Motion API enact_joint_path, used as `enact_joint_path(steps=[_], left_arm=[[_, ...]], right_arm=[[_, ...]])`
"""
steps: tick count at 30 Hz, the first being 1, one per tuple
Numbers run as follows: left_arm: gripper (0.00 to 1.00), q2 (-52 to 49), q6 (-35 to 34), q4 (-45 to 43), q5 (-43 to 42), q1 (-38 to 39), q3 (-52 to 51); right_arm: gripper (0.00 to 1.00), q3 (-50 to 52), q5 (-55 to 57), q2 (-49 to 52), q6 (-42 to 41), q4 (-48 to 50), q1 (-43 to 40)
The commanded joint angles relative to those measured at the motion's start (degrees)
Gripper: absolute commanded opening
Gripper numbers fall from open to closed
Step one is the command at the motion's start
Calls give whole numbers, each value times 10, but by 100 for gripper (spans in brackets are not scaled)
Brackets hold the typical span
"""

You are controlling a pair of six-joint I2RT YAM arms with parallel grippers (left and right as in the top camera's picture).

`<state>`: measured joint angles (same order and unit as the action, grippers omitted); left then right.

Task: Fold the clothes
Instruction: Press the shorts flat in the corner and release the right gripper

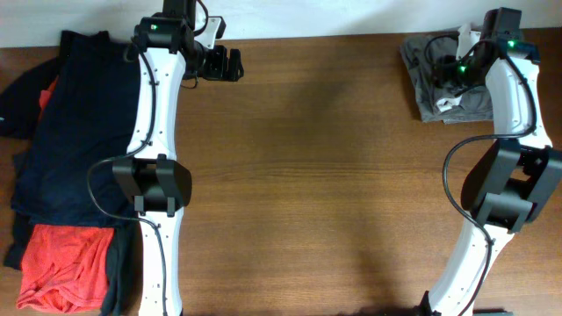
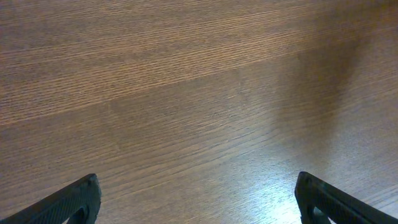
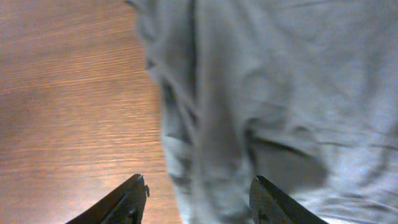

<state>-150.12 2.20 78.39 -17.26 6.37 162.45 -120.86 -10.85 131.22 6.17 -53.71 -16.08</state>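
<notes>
Grasp step, apparently: shorts (image 1: 420, 66) bundled at the table's (image 1: 334, 175) far-right corner under the half-open, empty right gripper (image 3: 198, 196); left gripper (image 2: 198, 199) wide open, empty; next, close the right gripper on the shorts

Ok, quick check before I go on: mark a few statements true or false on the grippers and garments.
1. The left gripper hangs open over the table, holding nothing. True.
2. The right gripper is above the shorts, jaws apart. True.
3. The shorts lie mid-table. False: they sit at the far right corner.
4. The shorts lie next to the other clothes. False: the orange-red garment and the navy garment are at the left edge.
</notes>
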Motion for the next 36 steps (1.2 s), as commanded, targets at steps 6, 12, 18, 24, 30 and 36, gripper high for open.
enact_joint_path(steps=[6, 12, 18, 24, 30, 36], left_arm=[[99, -9, 9, 1, 6, 2, 7], [99, -9, 9, 3, 6, 2, 7], [99, -9, 10, 3, 7, 2, 7], [99, -9, 9, 3, 6, 2, 7], [99, -9, 10, 7, 6, 2, 7], [99, -9, 9, 8, 6, 2, 7]], right_arm=[[28, 12, 56, -5, -40, 15, 2], [3, -9, 56, -6, -125, 46, -5], [4, 1, 58, 29, -175, 60, -8], [4, 1, 44, 44, -189, 46, -1], [4, 37, 42, 54, -188, 31, 26], [4, 82, 23, 69, -186, 46, 31]])
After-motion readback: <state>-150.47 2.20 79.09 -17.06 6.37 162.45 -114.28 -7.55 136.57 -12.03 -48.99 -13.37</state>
